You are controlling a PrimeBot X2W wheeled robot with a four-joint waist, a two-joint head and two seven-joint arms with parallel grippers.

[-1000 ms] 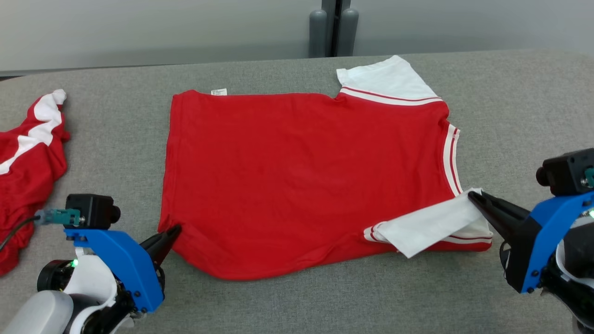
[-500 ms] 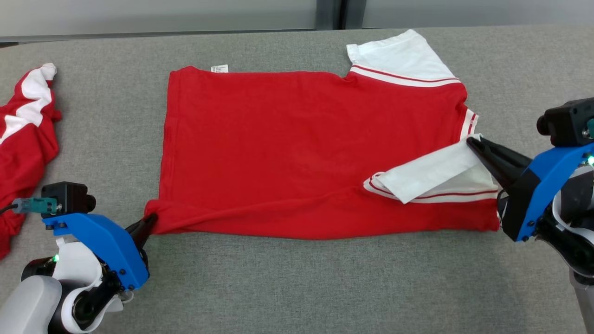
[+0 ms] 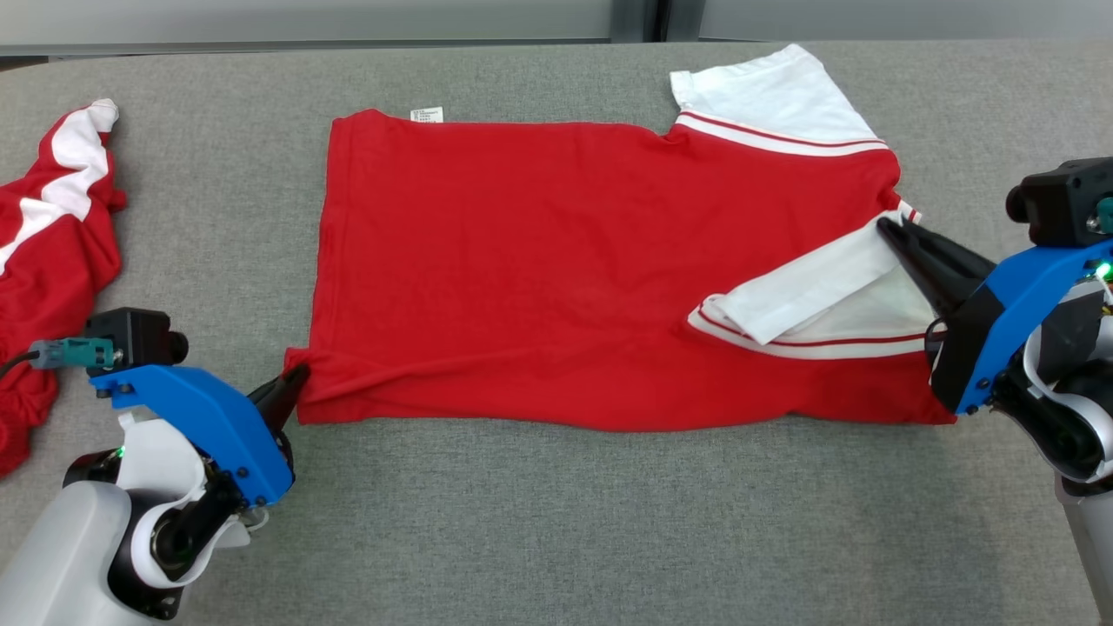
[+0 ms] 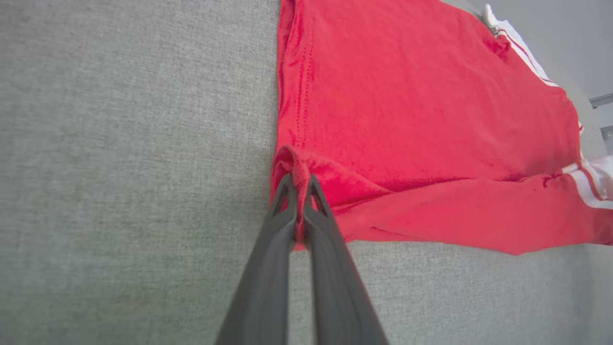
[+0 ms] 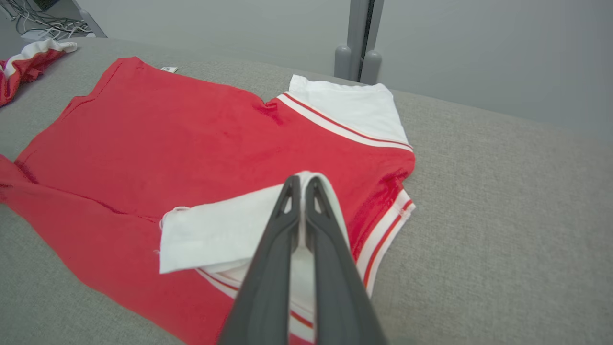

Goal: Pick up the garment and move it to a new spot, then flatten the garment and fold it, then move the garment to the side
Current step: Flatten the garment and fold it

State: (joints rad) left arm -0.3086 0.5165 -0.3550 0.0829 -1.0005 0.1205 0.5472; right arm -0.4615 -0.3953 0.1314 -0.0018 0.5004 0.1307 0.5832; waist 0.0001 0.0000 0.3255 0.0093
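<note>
Left gripper (image 3: pixel 298 377) is clamped on the red hem corner at the 8 o'clock of the garment (image 3: pixel 539 261), while the right gripper (image 3: pixel 885 226) pinches the folded-over white sleeve (image 3: pixel 809 291) at its 3 o'clock. The garment lies spread across the middle of the grey table (image 3: pixel 556 522). A crumpled shirt (image 3: pixel 52 252) sits at 9 o'clock, well apart.

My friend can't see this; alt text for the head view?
A red T-shirt lies spread on a grey table; left fingers pinch its near hem corner, right fingers its folded-over white sleeve. Another red garment lies crumpled far left.
</note>
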